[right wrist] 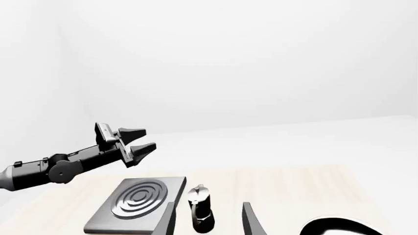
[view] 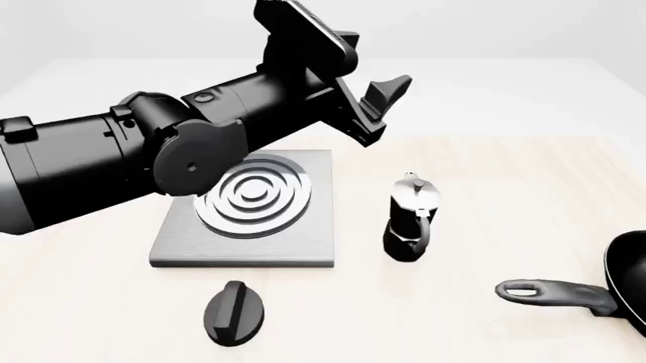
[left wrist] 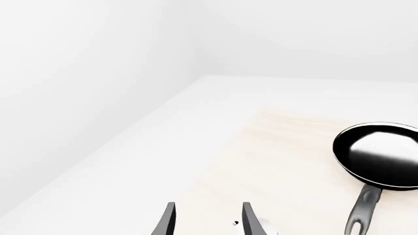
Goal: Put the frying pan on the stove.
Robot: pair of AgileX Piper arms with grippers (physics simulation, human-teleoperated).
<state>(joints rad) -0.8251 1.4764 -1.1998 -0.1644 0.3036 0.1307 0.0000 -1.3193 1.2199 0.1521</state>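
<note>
Spread apart and holding nothing, the left gripper (view: 379, 106) is seen raised above the table (view: 525, 181), its black arm reaching in from the left and passing over the far-left corner of the stove (view: 253, 227). Only the two dark fingertips of the right gripper (right wrist: 207, 220) are shown, in the right wrist view, with a clear gap between them and nothing gripped. Nearest the camera in the front view, a small black oval knob-like piece (view: 236, 312) is lying on the pale wood surface, just in front of the stove. At the near right edge, the frying pan (view: 628, 283) is resting flat on the table, mostly cut off by the frame, with its long grey handle (view: 553, 293) pointing left and a slotted hole at its end. Farther back, the stove is seen as a square grey slab with silver concentric rings, well apart from the pan. Just to its right, a black-and-silver moka pot (view: 412, 219) is standing upright between stove and pan.
</note>
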